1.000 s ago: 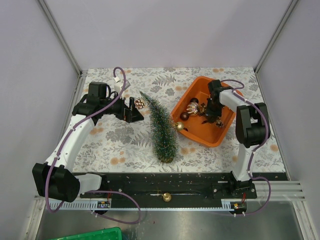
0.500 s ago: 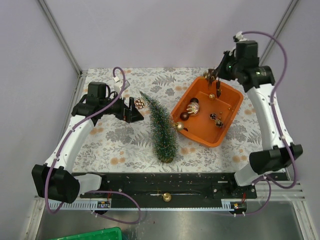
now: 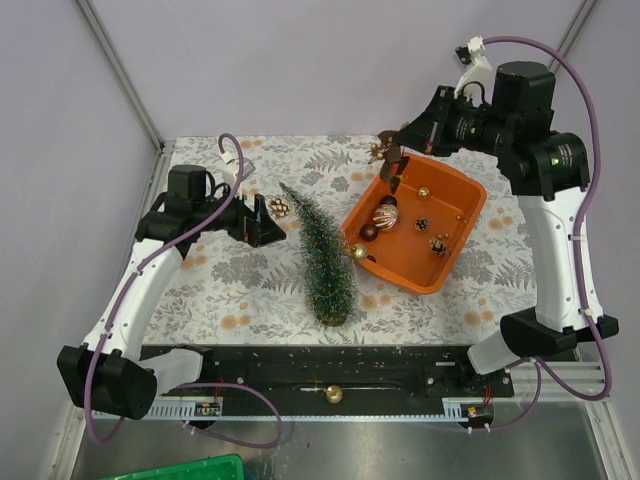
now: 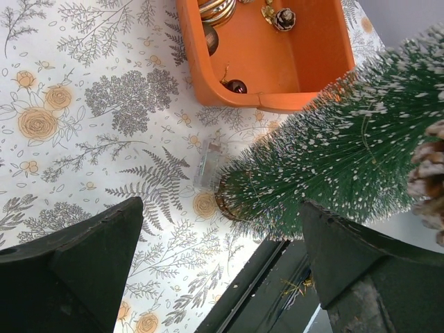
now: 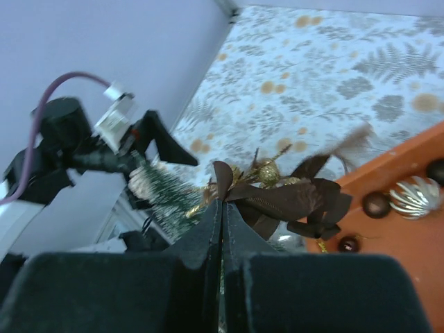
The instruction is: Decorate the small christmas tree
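Note:
The small christmas tree [image 3: 323,254] stands upright on the floral mat; it also shows in the left wrist view [image 4: 347,152]. My left gripper [image 3: 268,221] is open, beside the tree's upper part, with a pinecone ornament [image 3: 279,207] beside it. My right gripper [image 3: 395,158] is raised above the back left corner of the orange tray [image 3: 458,240] and shut on a brown ribbon bow ornament with gold sprigs [image 5: 291,198].
The orange tray holds a striped bauble [image 3: 385,216], a dark ball [image 3: 369,232], gold balls [image 3: 424,192] and small ornaments. A gold ball [image 3: 358,253] hangs on the tree. Another gold ball [image 3: 334,395] sits on the black front rail.
My right arm has lifted out of the tray and swung up and left, carrying the bow ornament. My left arm and the tree have barely moved.

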